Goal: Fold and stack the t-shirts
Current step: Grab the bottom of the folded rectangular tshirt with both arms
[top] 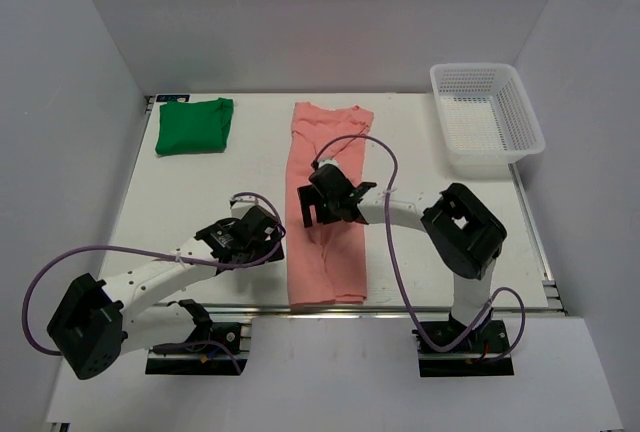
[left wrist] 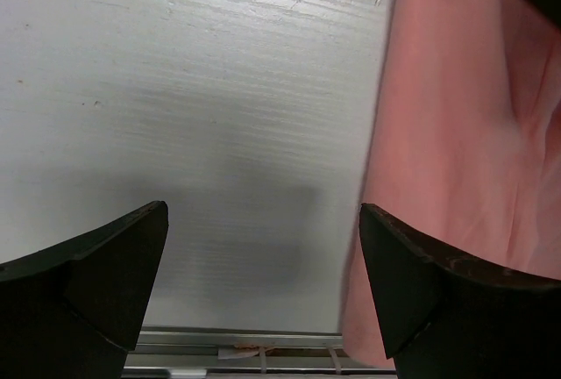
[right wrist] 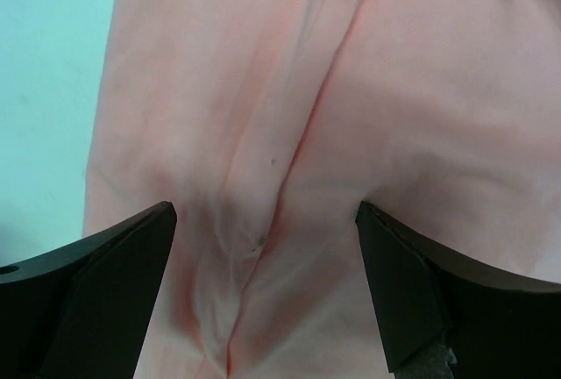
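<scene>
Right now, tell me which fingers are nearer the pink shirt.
Right. The right fingers hang open directly above the pink shirt; the left fingers hang open at its left edge, mostly over bare table.

no readable text, labels, brands, numbers or signs anywhere

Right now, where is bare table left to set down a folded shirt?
Bare table between green shirt and pink shirt, and between pink shirt and basket. Crowded mid-table: left gripper and right gripper at the pink shirt.
</scene>
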